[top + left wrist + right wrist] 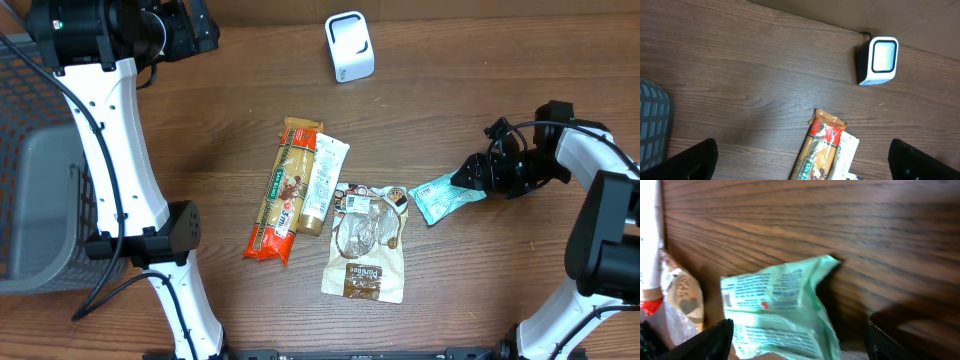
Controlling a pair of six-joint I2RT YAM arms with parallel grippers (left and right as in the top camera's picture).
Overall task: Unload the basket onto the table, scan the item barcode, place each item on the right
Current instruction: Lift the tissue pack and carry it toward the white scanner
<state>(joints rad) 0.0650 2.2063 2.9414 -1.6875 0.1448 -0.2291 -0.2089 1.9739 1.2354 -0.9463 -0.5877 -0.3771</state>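
**Task status.** Barcode scanner: upright at the far edge of the table, nothing presented in front of its window. Green packet: flat on the table at the right, well apart from the scanner. Judged: no scan under way; lifting the packet, carrying it over and showing its barcode are left. Pasta packet, white tube and clear pouch: clustered mid-table, untouched.

**Right gripper**: low over the table at the packet's near end, fingers spread wide to either side of it. One finger stands clear; no pinch shown.

**Left gripper**: fully spread, empty, raised near the table's far left.
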